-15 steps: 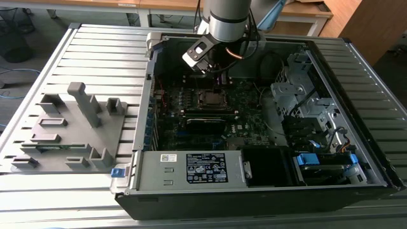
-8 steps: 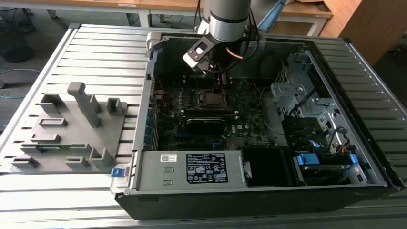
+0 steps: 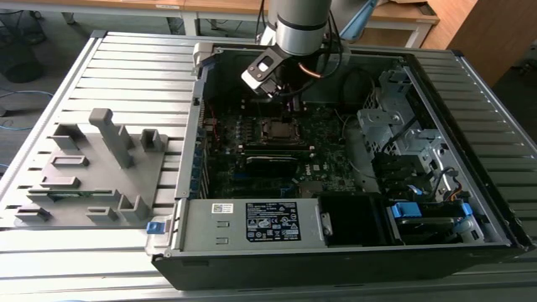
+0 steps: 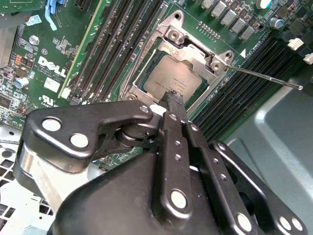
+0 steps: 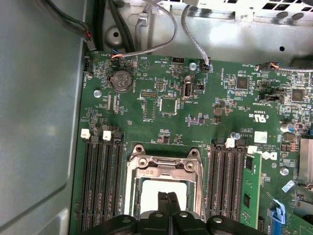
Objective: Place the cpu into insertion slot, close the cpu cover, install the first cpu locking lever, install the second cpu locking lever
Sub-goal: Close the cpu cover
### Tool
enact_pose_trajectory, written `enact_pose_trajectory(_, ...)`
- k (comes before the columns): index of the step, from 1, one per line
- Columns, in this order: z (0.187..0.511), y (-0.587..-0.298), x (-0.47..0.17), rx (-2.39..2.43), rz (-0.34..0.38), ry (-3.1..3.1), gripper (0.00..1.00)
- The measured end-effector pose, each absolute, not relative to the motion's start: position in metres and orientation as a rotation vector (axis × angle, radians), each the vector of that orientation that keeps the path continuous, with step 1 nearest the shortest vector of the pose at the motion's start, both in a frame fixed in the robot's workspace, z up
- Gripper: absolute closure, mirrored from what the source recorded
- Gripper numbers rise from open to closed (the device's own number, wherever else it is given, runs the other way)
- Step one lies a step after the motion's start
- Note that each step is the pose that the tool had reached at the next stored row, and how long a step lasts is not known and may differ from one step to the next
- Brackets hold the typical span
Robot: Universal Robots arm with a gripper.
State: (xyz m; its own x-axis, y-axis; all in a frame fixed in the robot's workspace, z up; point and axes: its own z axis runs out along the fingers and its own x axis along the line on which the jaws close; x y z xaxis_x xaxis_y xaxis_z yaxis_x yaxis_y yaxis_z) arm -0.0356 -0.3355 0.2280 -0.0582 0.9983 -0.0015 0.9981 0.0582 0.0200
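The cpu (image 4: pixel 171 78) lies flat in the insertion slot (image 3: pixel 281 130) on the green motherboard, its pale face also showing in the first wrist view (image 5: pixel 154 193). The cpu cover (image 4: pixel 182 39), a silvery frame, lies down around it, also in the first wrist view (image 5: pixel 164 164). A thin locking lever (image 4: pixel 266 77) sticks out sideways from the socket, away from its edge. My gripper (image 4: pixel 172 97) is shut with nothing between its fingers. Its tips hover just over the near edge of the cpu, as the first wrist view (image 5: pixel 167 195) and the exterior view (image 3: pixel 287 115) also show.
Long black memory slots (image 5: pixel 102 181) flank the socket on both sides. The case walls (image 3: pixel 195 126) surround the board, with a drive cage (image 3: pixel 403 132) at the exterior view's right and a power supply (image 3: pixel 251 223) in front. A grey fixture plate (image 3: pixel 92 163) lies outside the case.
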Motion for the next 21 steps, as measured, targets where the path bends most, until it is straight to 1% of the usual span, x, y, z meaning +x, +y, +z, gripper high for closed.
enact_pose_trajectory(21,0.2279,-0.3355,-0.0356,2.012,0.024,2.395,0.89)
